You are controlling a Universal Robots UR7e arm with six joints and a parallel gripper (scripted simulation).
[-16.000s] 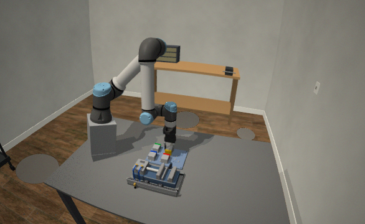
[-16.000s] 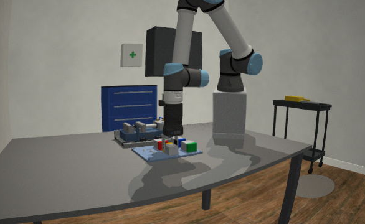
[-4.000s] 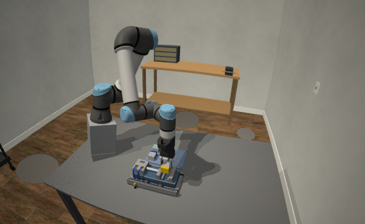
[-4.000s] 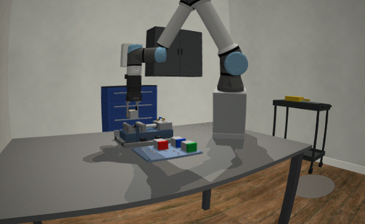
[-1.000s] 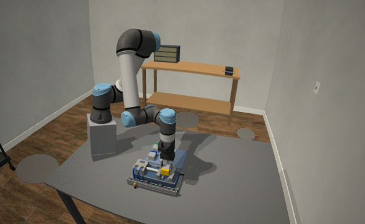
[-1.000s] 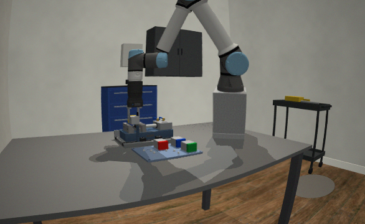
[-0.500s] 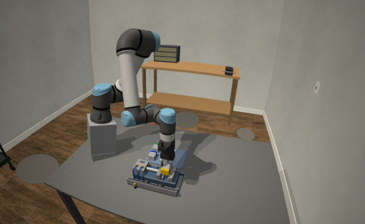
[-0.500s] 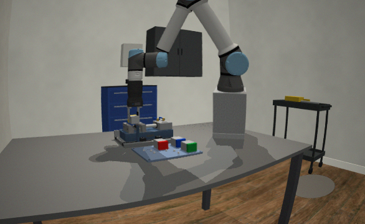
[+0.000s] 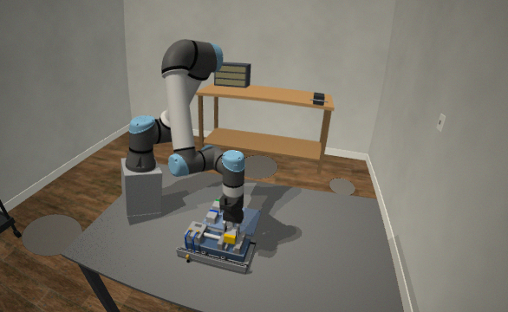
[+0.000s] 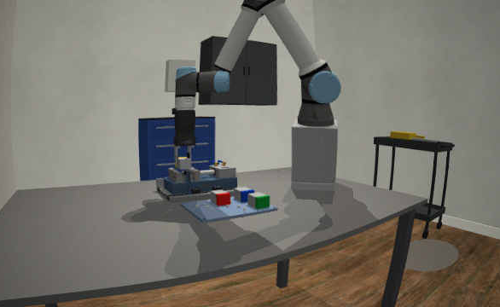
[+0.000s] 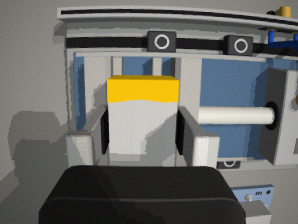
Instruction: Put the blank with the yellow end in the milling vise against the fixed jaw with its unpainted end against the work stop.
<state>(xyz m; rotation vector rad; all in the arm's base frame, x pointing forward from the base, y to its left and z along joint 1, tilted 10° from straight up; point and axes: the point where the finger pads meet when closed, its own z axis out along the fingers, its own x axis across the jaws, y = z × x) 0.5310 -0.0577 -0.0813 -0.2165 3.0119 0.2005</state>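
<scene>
My gripper is shut on the yellow-ended blank, one finger on each long side. The blank is level, over the gap between the vise's fixed jaw and hose-side jaw, with its underside near the height of the jaw tops. Its yellow end points away from the plate. Two low bars show beyond the yellow end. The work stop is hidden. The red, blue and green blanks stand on the plate.
The cylinder block with blue hoses stands at the vise's other end, joined by a white rod. A grey rail runs along the vise's side. The plate lies beside the vise on the grey table.
</scene>
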